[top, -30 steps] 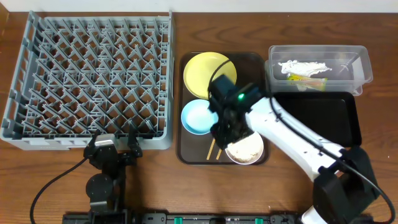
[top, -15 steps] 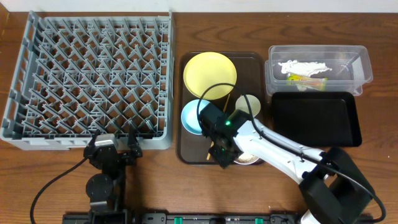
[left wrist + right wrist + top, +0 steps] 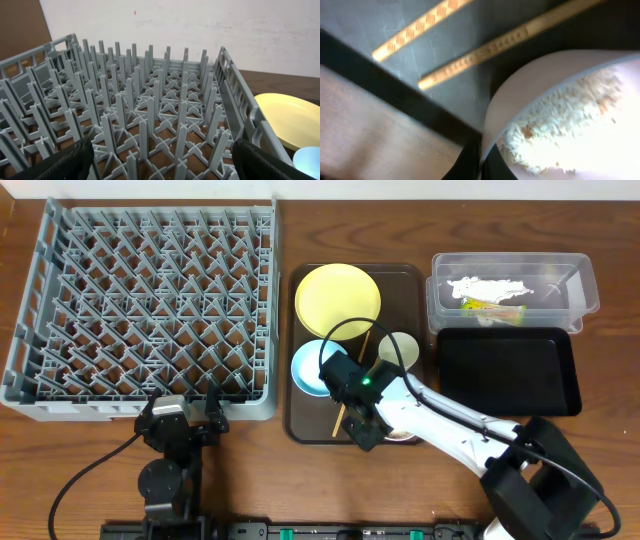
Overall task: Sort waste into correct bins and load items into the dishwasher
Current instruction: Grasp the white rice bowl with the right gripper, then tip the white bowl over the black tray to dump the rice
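Observation:
My right gripper (image 3: 482, 165) is shut on the rim of the white bowl (image 3: 520, 90), one finger inside and one outside; whitish rice scraps (image 3: 570, 125) fill the bowl. Overhead, the right gripper (image 3: 364, 428) covers most of that bowl at the serving tray's front. Two wooden chopsticks (image 3: 475, 55) lie beside it, and overhead the chopsticks (image 3: 350, 395) slant across the tray. A yellow plate (image 3: 338, 298), a light blue bowl (image 3: 308, 370) and a cream cup (image 3: 398, 350) sit there too. The grey dishwasher rack (image 3: 150, 300) is at left. My left gripper (image 3: 160, 162) hangs open at the rack's near edge.
The dark brown serving tray (image 3: 412, 280) lies between the rack and the bins. A clear tub (image 3: 514, 290) at the back right holds white paper and a green-and-orange wrapper. The black tray (image 3: 510, 370) lies in front of it. A cable loops above my right wrist.
My right gripper has come down toward the tray's front and shut on the white bowl's rim. The left arm has not moved.

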Available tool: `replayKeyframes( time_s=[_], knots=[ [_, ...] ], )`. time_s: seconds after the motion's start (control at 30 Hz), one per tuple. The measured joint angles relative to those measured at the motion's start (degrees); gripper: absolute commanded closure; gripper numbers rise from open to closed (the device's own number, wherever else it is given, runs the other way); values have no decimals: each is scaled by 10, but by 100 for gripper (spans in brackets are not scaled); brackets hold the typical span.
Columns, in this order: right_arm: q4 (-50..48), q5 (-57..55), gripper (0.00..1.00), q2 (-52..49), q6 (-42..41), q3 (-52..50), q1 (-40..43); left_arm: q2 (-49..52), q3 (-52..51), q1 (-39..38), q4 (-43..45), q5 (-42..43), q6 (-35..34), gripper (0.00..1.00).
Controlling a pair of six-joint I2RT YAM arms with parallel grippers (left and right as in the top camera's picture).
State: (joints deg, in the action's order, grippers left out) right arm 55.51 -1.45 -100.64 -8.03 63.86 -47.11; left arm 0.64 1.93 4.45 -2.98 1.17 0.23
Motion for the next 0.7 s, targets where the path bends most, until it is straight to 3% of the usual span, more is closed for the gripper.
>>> replayKeyframes(
  time_s=[0.17, 0.3, 0.47, 0.7],
  knots=[
    [54, 4, 99, 28, 0, 42, 1, 0, 0, 0, 0, 0, 0, 11],
    [62, 8, 99, 108, 0, 59, 18, 0, 0, 0, 0, 0, 0, 11],
    [67, 9, 99, 204, 5, 67, 112, 0, 0, 0, 0, 0, 0, 11],
    [-3, 79, 99, 220, 46, 49, 290, 0, 0, 0, 0, 0, 0, 11]
  ],
)
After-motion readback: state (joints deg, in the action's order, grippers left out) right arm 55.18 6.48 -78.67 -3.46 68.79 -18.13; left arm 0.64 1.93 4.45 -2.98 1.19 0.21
